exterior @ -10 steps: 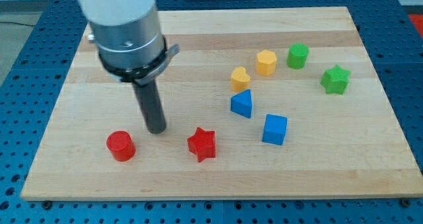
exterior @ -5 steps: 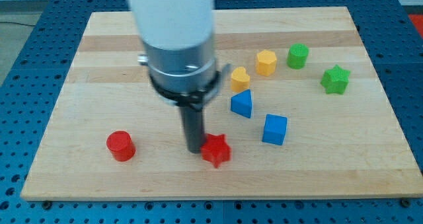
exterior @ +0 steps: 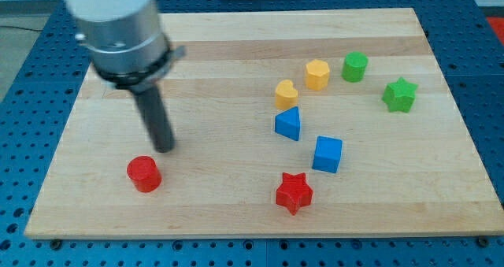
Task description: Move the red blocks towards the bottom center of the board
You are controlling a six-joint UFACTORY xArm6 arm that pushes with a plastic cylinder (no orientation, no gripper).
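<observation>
A red star block [exterior: 294, 192] lies near the board's bottom edge, a little right of centre. A red cylinder block [exterior: 144, 174] stands at the bottom left. My tip [exterior: 164, 148] rests on the board just above and right of the red cylinder, a small gap away from it. It is far to the left of the red star.
A blue triangular block [exterior: 288, 124] and a blue cube [exterior: 327, 154] sit above and right of the red star. A yellow heart [exterior: 286, 93], a yellow hexagon [exterior: 316, 74], a green cylinder [exterior: 355, 66] and a green star [exterior: 398, 94] lie at the upper right. The wooden board [exterior: 236, 54] lies on a blue perforated table.
My tip swept right and pushed the red star right and down toward the bottom edge. It then moved back left to beside the red cylinder, which has not moved.
</observation>
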